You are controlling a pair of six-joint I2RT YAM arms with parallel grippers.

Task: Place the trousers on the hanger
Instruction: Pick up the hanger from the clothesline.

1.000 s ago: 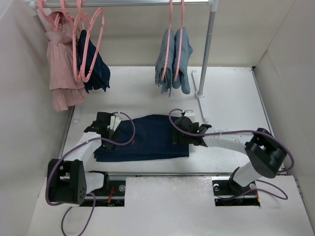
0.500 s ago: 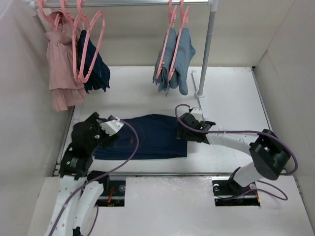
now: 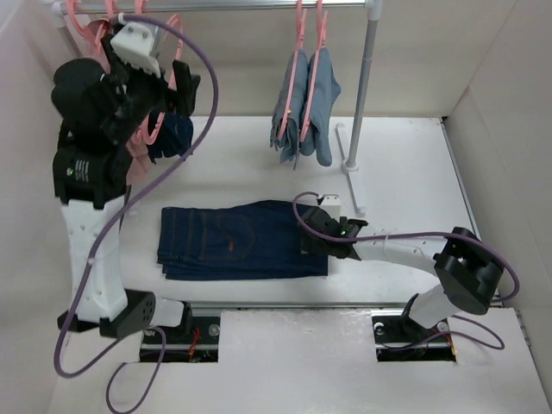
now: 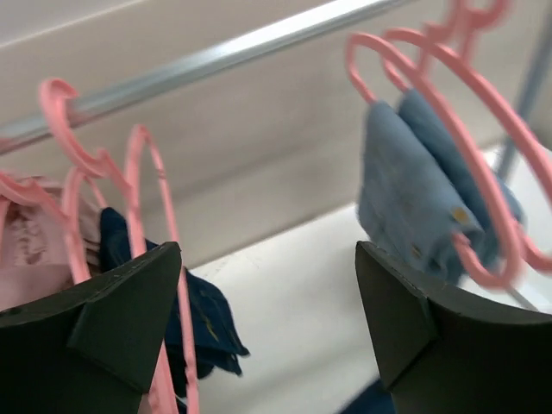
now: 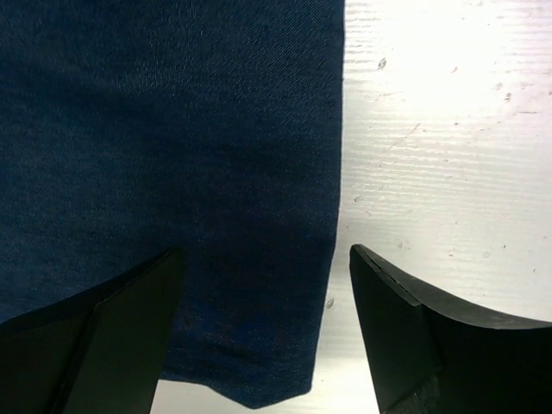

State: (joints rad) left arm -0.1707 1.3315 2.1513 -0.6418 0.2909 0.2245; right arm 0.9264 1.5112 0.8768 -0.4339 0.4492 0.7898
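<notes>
You have the trousers (image 3: pixel 233 241) lying flat and folded on the worktop. They form a long dark navy rectangle running left to right, nearer the near edge than the far one and left of the middle, with a small tan mark on the upper face. The hanger (image 4: pixel 162 185), a thin pink plastic loop, hangs upright near the rail's left end.

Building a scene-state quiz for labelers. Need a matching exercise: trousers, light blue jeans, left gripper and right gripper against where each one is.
Column 1
1. trousers
2. light blue jeans
3. left gripper
4. right gripper

Column 2
A. open, high up by the rail
B. folded flat on the table
C. open, low over the trousers' edge
D. hanging from the rail

Pairs: 1-B, 2-D, 3-A, 4-C
</notes>
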